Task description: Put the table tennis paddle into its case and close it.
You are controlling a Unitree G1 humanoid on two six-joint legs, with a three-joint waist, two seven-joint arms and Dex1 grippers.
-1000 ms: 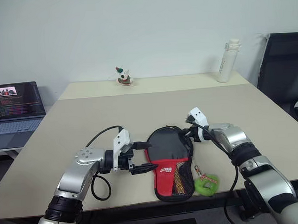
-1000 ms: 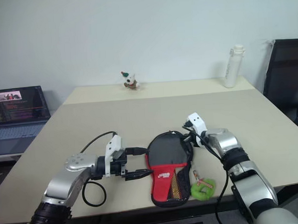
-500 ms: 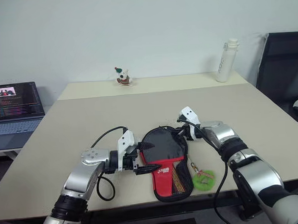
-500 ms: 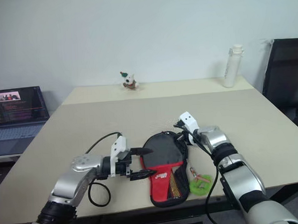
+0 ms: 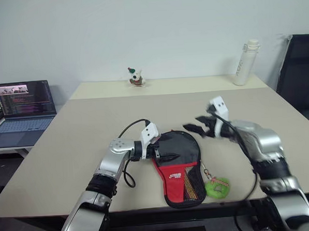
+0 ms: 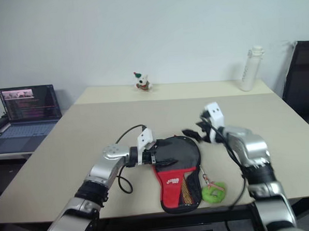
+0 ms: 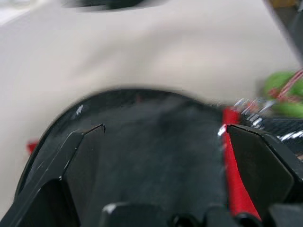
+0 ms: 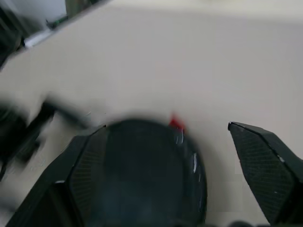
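A laptop (image 5: pixel 23 109) is sitting far left. The left gripper (image 5: pixel 164 150) is reaching, fingers spread, over the case's (image 5: pixel 179 166) left edge at the near middle. A green ring (image 5: pixel 216 185) is lying just right. The right gripper (image 5: pixel 195 128) is hovering spread above the table (image 5: pixel 82 129). A bottle (image 5: pixel 243 62) is standing far right.

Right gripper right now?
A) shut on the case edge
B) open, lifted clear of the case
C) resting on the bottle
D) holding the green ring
B: the right gripper has its fingers spread with nothing between them, hanging above the table just off the round end of the case; the green ring lies by the case's lower end.
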